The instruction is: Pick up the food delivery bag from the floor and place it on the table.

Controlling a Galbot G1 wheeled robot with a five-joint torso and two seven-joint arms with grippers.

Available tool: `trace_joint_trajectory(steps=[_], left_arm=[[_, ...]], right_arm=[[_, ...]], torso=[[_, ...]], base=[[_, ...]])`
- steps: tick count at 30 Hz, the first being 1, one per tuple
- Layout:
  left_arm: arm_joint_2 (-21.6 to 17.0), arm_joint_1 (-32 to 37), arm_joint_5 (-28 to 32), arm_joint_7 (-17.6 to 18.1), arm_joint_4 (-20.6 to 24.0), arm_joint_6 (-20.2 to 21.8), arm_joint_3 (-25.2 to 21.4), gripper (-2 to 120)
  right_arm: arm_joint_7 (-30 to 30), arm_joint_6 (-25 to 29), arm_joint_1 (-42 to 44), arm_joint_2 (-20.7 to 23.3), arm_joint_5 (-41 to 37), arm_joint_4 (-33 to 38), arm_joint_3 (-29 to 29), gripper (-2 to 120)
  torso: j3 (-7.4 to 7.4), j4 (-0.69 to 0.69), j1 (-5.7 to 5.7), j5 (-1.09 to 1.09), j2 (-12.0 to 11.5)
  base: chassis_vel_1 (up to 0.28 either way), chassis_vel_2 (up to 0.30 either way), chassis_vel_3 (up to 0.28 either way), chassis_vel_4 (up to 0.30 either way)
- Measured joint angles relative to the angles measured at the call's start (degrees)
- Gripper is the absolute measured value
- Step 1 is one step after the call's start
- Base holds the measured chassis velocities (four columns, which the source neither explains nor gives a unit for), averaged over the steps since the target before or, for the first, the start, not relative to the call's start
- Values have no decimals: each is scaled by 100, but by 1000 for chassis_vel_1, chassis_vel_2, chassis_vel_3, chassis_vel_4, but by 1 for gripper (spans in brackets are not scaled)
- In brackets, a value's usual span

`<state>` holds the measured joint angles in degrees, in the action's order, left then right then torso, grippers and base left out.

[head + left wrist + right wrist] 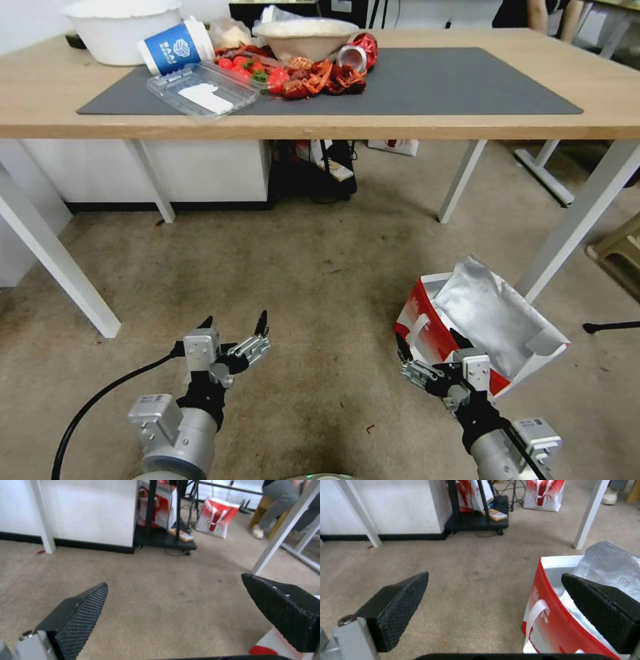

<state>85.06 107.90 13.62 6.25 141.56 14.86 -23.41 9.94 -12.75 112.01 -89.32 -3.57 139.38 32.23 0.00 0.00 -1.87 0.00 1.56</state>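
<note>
The food delivery bag (467, 320) sits on the floor (320, 280), in front of the table (467, 127) and close to one of its white legs (580, 220). The bag is red and white, its top is open, and the shiny silver lining (487, 313) sticks up out of it. A white strap handle (536, 615) hangs down its red side. The right gripper (433, 343) is low, right at the near edge of the bag. Its two black fingers (400, 600) are spread wide apart and hold nothing; in the right wrist view the red side wall of the bag stands in the gap between them, with one finger over the open top. I cannot tell if a finger touches the bag. The left gripper (233, 327) is low over the bare floor, well apart from the bag. Its fingers (83, 615) are spread wide too, with nothing in them. On the table lies a dark grey mat (433, 87), and on its left part are bowls (307, 37), a blue cup (175, 47) lying on its side, a clear plastic box (200, 90) and red food (313, 77).
</note>
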Motion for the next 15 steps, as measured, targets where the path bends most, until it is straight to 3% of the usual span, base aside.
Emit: trace_joint_trajectory(steps=[8, 14, 15], left_arm=[[-51, 35, 28, -153, 11, -222, -75, 100], [-66, 118, -53, -139, 81, -229, -102, 100], [-64, 148, -87, -133, 97, -255, -103, 100]], right_arm=[[-59, 27, -85, 332, -526, 89, 203, 100], [-102, 33, -223, 1040, -1369, 57, 486, 100], [-114, 62, -295, 1393, -1696, -12, 679, 100]], torso=[[0, 0, -3, 0, 13], [0, -1, -4, 2, 19], [0, 0, -4, 3, 20]], base=[[0, 0, 0, 0], [0, 0, 0, 0], [0, 0, 0, 0]])
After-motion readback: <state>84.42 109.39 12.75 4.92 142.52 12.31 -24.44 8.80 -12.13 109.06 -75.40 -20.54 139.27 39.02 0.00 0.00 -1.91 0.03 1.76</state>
